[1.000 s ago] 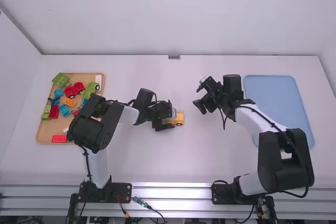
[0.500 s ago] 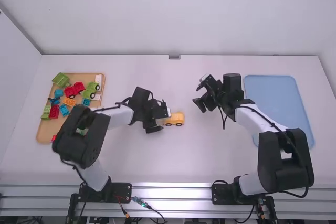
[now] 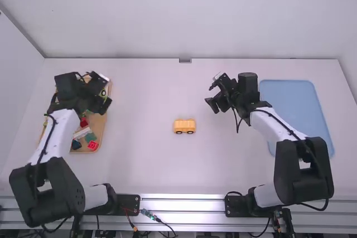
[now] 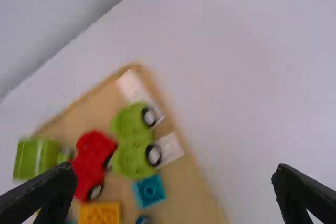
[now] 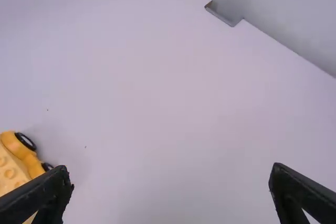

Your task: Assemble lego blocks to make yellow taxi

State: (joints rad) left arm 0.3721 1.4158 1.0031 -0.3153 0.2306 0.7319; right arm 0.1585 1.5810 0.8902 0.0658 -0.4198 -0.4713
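A yellow wheeled block piece (image 3: 184,126) stands on the bare table midway between the arms; its wheels and studs show at the left edge of the right wrist view (image 5: 16,162). Over the tray's back right part is my left gripper (image 3: 102,93), and in its wrist view the left gripper (image 4: 176,195) is wide open and holds nothing. Under it lie an orange-yellow block (image 4: 100,212), green and red wheeled bases and a blue block. My right gripper (image 3: 212,106) hangs right of and behind the yellow piece; in its wrist view the right gripper (image 5: 170,195) stands open, empty.
The wooden tray (image 3: 99,137) at the left holds several more bricks, among them a red one (image 3: 92,145) near its front. A flat blue tray (image 3: 290,98) lies at the right, partly behind the right arm. The back wall rises beyond the table's far edge.
My left gripper has left the yellow piece and swung left to the wooden tray. The yellow piece stays in the middle, and the right arm has hardly moved.
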